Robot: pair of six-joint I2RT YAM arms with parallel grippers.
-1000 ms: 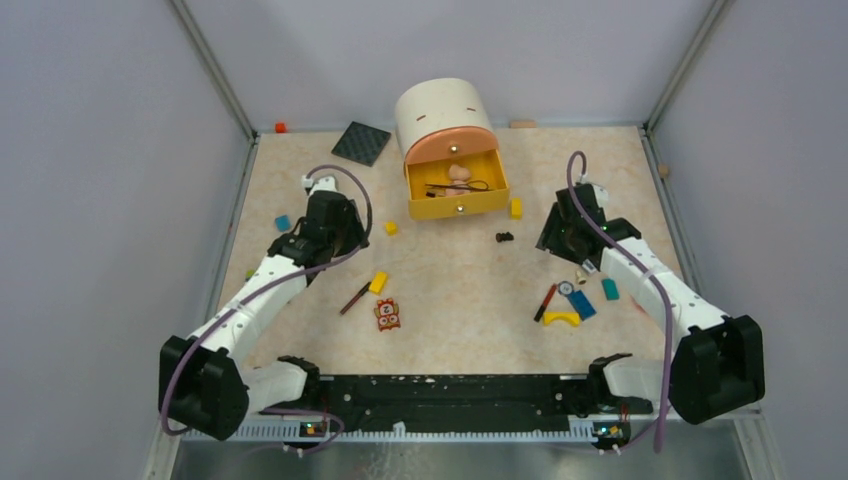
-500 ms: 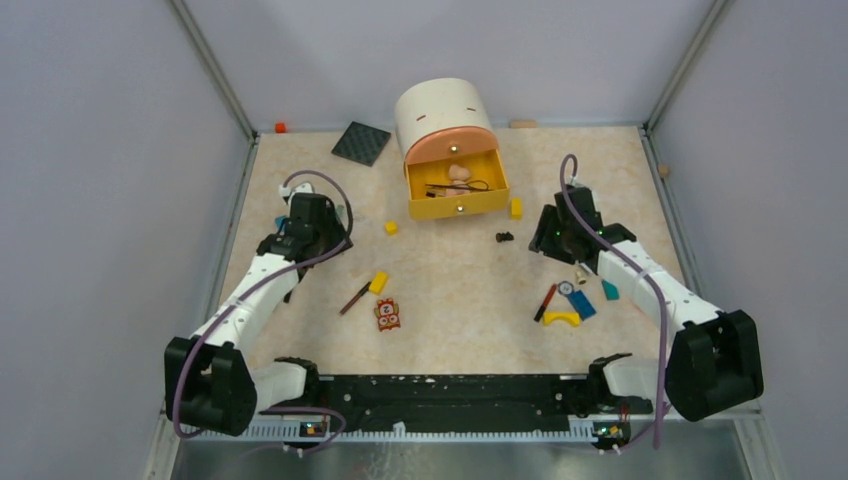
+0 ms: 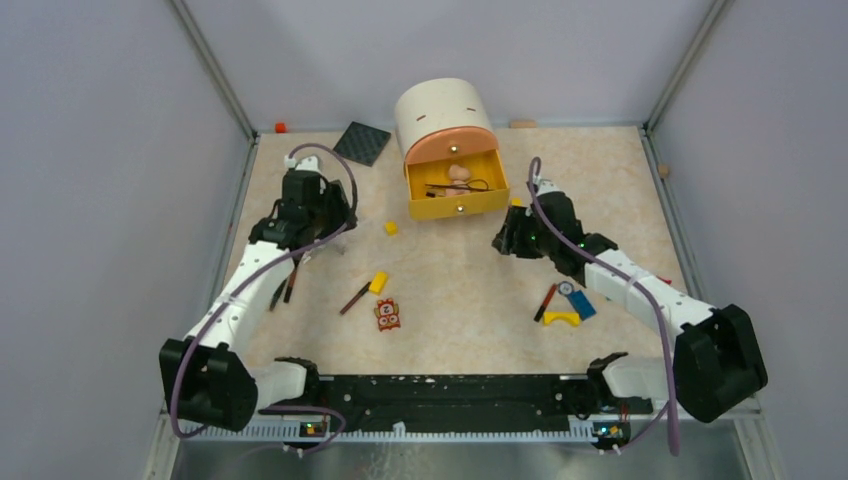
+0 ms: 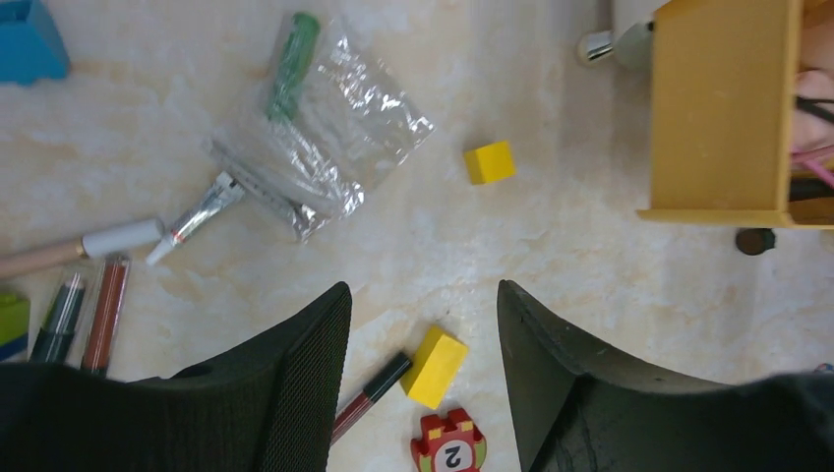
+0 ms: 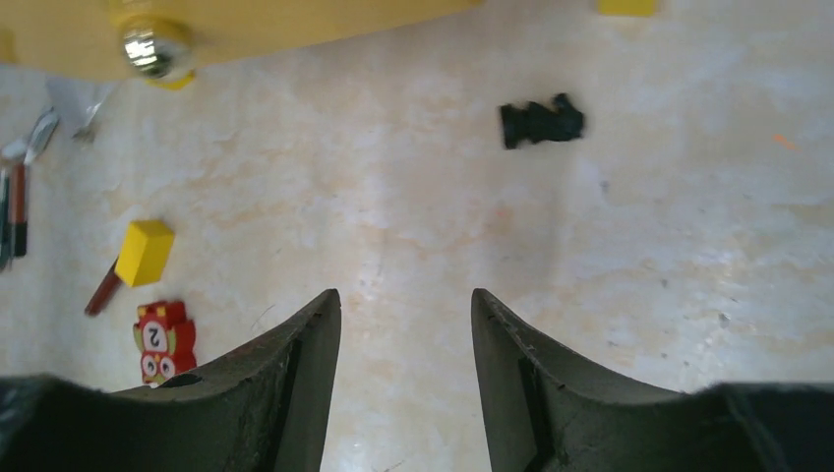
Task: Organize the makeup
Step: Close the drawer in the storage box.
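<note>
Over the left half of the table, well in from its left edge: left gripper, fingers apart, nothing between them. On the surface beneath it: a red-brown stick touching a yellow block, an owl tile just beside both, a small yellow cube farther off toward the far edge. Nearer the left edge: a green tube inside a clear bag, a small silver tube at the bag's corner, a white-capped pencil, then a dark stick and another red-brown one side by side. At the middle of the far edge: a yellow drawer standing open, small items inside, too small to name. Just right of the drawer front: right gripper, fingers likewise apart and empty, a small black thing on the surface ahead of it. Toward the right edge: a red stick just beside a yellow arch and a blue block.
</note>
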